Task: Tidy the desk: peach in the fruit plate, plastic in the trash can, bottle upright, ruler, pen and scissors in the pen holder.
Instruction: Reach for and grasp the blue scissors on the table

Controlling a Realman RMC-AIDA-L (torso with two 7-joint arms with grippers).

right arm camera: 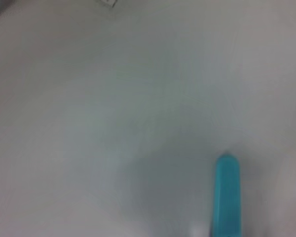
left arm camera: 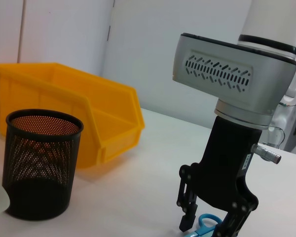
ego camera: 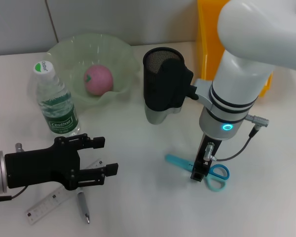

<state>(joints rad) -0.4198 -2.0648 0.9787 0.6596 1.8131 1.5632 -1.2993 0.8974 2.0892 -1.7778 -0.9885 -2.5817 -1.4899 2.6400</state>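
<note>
Blue scissors (ego camera: 218, 174) lie flat on the table, and their sheathed tip (right arm camera: 228, 195) shows at the bottom right of the right wrist view. My right gripper (ego camera: 199, 170) points straight down over them, closing, with a finger on each side of the scissors (left arm camera: 205, 221). My left gripper (ego camera: 106, 156) hovers open and empty over the near left of the table. Just beneath it lie a clear ruler (ego camera: 52, 201) and a pen (ego camera: 83, 206). The pink peach (ego camera: 98, 79) sits in the green fruit plate (ego camera: 119, 52). The bottle (ego camera: 56, 101) stands upright. The black mesh pen holder (ego camera: 161, 81) stands mid-table. Plastic is in view.
A yellow bin (ego camera: 208, 39) stands at the back right, behind the pen holder (left arm camera: 39, 163). A grey cable loops off the right wrist (ego camera: 241, 145). A wall runs along the table's far edge.
</note>
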